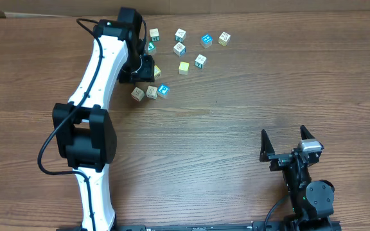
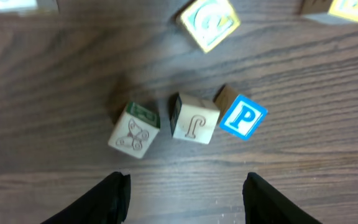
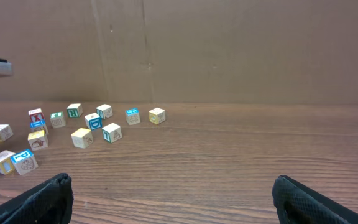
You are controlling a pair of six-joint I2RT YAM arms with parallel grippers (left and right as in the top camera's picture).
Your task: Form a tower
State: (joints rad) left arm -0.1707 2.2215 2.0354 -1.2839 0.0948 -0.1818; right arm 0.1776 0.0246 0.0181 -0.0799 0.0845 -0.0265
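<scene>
The small cubes at the left stand singly on the table, not in a tower, one showing a red mark. From overhead a yellowish cube [image 1: 157, 70] peeks out beside my left gripper [image 1: 139, 68]. In the left wrist view that gripper [image 2: 185, 186] is open and holds nothing. It hovers above a row of three loose cubes: a butterfly cube [image 2: 134, 129], a J cube [image 2: 194, 118] and a blue P cube [image 2: 242, 116]. A yellow-edged cube [image 2: 209, 22] looms larger at the top. My right gripper [image 1: 286, 136] [image 3: 173, 186] stands open and empty near the front right.
Several loose cubes [image 1: 191, 48] lie scattered at the back of the wooden table [image 1: 236, 128], right of the left arm. A cardboard wall [image 3: 229, 50] closes the far side. The white left arm [image 1: 92, 96] stretches from the front edge to the back.
</scene>
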